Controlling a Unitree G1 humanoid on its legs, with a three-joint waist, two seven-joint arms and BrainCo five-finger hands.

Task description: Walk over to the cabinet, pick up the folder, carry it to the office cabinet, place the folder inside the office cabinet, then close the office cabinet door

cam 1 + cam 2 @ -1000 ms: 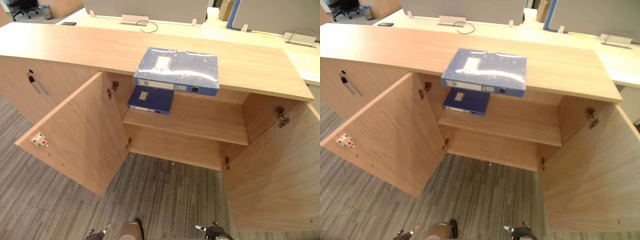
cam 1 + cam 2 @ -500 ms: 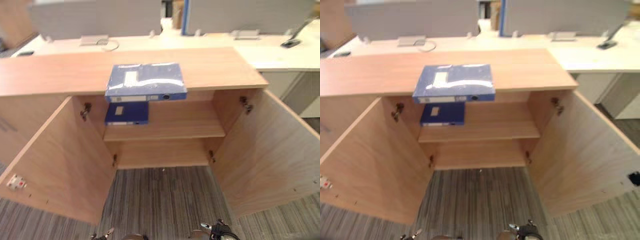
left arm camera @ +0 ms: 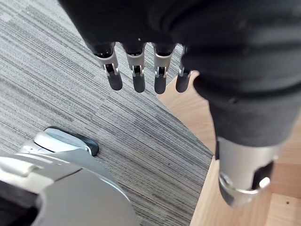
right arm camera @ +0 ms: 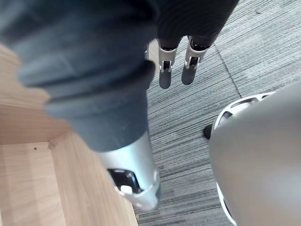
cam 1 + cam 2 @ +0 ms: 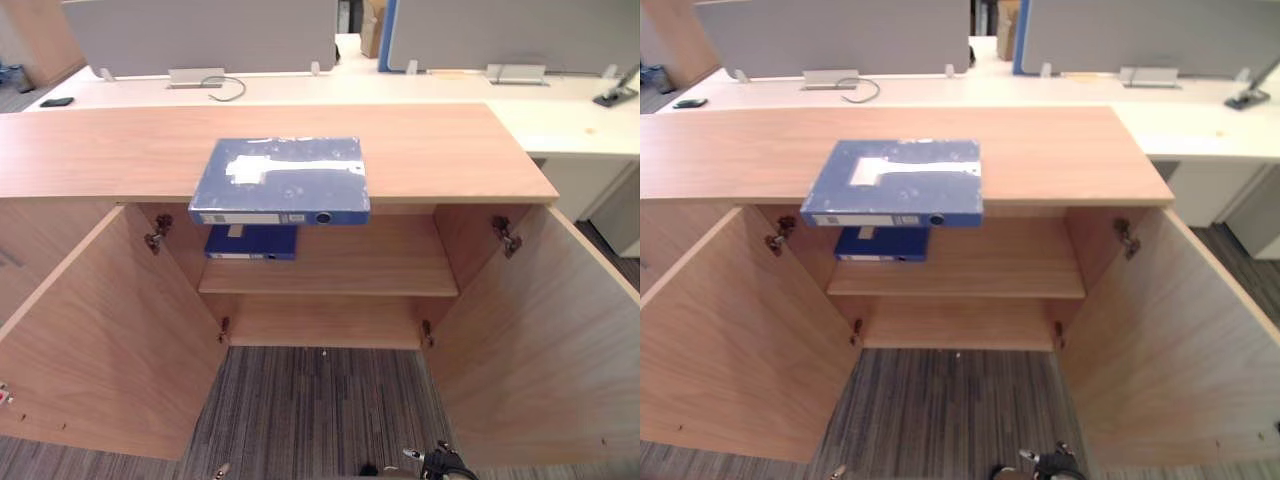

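Hanging straight and relaxed, the fingers of my left hand (image 3: 136,75) point down at the grey carpet (image 3: 51,70) and grasp nothing. Those of my right hand (image 4: 165,70) hang just as loose and empty over the same floor.

Ahead in the head view, the blue folder (image 5: 280,180) lies flat on the cabinet top (image 5: 450,150) at 12 o'clock, its labelled spine jutting a little past the front edge. Directly beneath it, a second blue folder (image 5: 250,242) rests on the upper shelf (image 5: 380,270), toward 11 o'clock of the open compartment. Both doors stand wide, the left door (image 5: 100,340) at 8 o'clock and the right door (image 5: 540,340) at 4.

I judge the approach nearly complete and the pickup next. I want to stand square to the folder and raise both hands. One hand should go under the overhanging spine while the other steadies the top cover, since the glossy wrap looks slippery.
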